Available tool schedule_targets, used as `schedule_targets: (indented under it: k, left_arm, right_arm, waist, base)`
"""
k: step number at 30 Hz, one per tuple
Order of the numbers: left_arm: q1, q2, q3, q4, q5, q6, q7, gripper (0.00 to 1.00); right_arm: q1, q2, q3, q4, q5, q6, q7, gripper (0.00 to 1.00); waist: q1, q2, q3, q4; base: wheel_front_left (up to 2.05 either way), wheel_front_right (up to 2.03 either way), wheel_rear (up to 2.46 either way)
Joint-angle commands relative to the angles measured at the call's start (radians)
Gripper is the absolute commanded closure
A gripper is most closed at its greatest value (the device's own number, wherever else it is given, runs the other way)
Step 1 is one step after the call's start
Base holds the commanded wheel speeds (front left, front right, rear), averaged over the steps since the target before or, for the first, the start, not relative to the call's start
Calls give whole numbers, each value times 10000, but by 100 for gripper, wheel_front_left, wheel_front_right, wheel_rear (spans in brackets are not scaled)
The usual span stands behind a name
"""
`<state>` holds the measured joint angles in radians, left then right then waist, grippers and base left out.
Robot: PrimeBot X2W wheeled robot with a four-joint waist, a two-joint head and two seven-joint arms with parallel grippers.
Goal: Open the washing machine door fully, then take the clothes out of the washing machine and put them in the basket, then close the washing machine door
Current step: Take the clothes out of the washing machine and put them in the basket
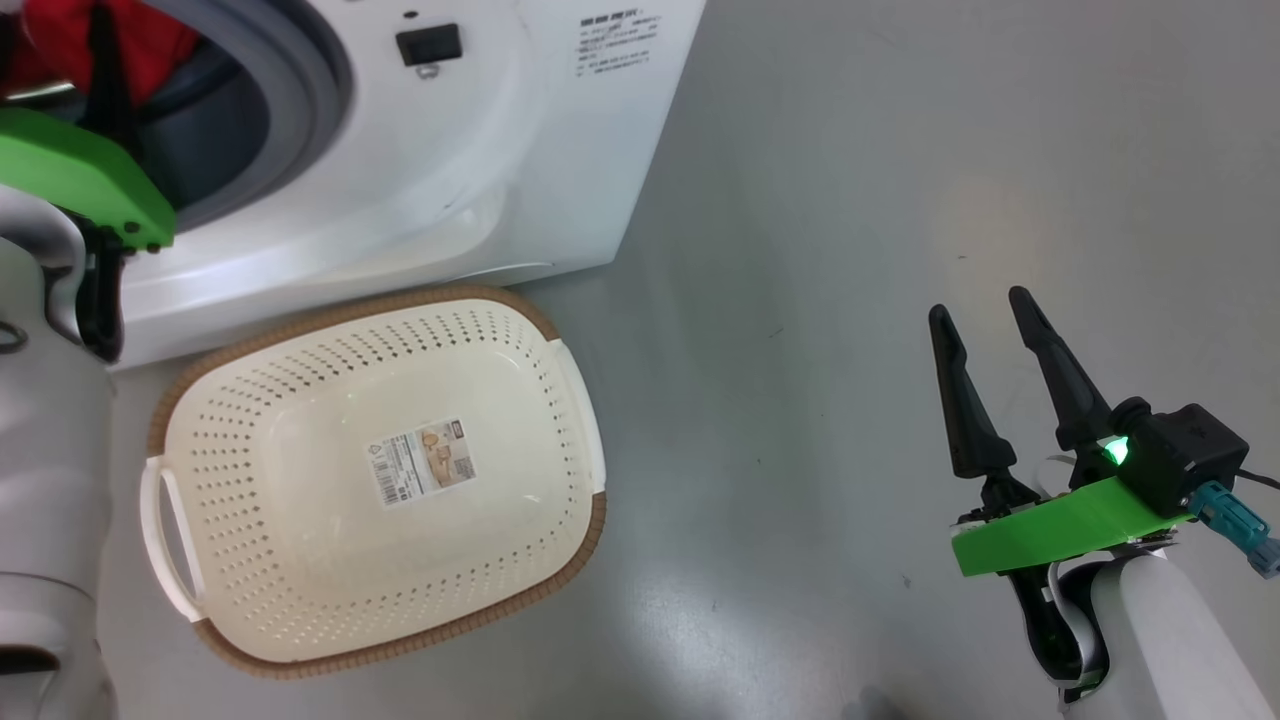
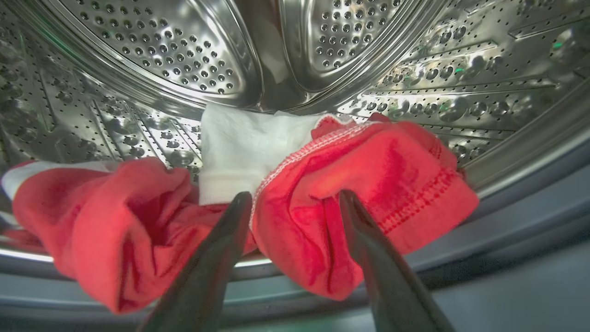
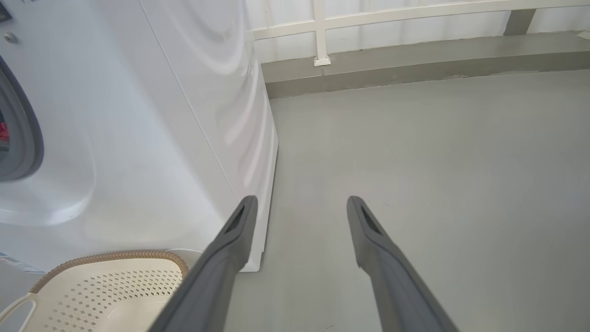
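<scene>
The white washing machine (image 1: 480, 150) stands at the top left, and the washing machine door is out of view. Red clothes (image 2: 392, 161) with white stitched trim and a white piece (image 2: 239, 143) lie at the front of the steel drum (image 2: 161, 55). My left gripper (image 2: 294, 196) is inside the drum mouth, open, with its fingertips on either side of a red fold. In the head view the clothes (image 1: 60, 40) show behind the left arm's green wrist plate (image 1: 80, 175). The cream basket (image 1: 520, 400) sits on the floor before the machine with nothing in it. My right gripper (image 1: 980, 303) hangs open over bare floor, right of the basket.
The grey rubber ring (image 1: 300, 60) frames the drum opening. In the right wrist view the machine's side (image 3: 207, 115) is on the left, the basket's corner (image 3: 106, 286) at the lower left, and a low grey kerb with a white rail (image 3: 318, 32) at the back.
</scene>
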<state>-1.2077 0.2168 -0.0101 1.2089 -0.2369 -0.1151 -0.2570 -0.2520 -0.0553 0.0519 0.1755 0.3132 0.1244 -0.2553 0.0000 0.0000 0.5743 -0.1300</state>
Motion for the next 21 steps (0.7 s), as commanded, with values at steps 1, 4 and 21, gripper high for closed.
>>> schedule_targets:
  k: [1,4,21]
  left_arm:
    - [-97,558,81,-102,68,-33,-48,0]
    - [-159,499,-31,208,-43,-103,-27,0]
    - [196,230,-1331,88,-1769,-154,88,100]
  right_arm:
    - [-46,15,262,-262,-67,63,-65,0]
    - [-28,21,274,-259,-61,63,-65,0]
    - [-37,42,261,-73,-82,63,-65,0]
  waist:
    - [0,0,29,-31]
    - [0,0,39,-57]
    - [0,0,-509,82]
  base:
    - [0,0,0]
    - [0,0,0]
    - [0,0,0]
